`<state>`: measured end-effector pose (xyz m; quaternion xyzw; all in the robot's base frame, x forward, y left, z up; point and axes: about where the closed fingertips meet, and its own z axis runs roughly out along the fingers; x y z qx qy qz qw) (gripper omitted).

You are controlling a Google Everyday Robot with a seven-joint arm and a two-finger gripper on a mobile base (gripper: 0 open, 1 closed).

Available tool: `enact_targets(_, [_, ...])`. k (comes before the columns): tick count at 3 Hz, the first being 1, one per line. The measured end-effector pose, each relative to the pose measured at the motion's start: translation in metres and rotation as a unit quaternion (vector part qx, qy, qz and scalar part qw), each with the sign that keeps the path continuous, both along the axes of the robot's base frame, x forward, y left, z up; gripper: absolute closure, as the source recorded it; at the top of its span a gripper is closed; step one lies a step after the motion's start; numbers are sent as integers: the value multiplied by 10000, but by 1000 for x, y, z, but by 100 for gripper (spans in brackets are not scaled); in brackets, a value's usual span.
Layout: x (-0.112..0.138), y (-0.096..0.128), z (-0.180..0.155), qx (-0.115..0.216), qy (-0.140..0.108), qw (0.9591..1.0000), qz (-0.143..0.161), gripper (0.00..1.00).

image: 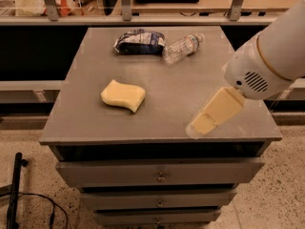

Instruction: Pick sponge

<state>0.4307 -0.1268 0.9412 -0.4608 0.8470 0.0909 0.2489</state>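
Observation:
The sponge (123,95), a pale yellow foam block with wavy edges, lies flat on the left half of the grey cabinet top (162,80). My gripper (202,124) comes in from the right on a white arm. Its tan wedge-shaped end hangs over the front right part of the top, well to the right of the sponge and apart from it. It holds nothing.
A blue-and-white snack bag (139,41) and a clear plastic bottle (183,47) lie at the back of the top. Drawers (161,175) sit below the front edge. A black cable and stand (16,194) are on the floor at left. A counter runs behind.

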Motion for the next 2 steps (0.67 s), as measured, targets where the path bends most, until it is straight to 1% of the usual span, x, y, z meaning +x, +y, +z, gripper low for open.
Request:
enact_targets(1, [0, 24, -10, 477, -528, 9972, 234, 0])
enact_targets(2, [14, 43, -18, 770, -1103, 9894, 550, 0])
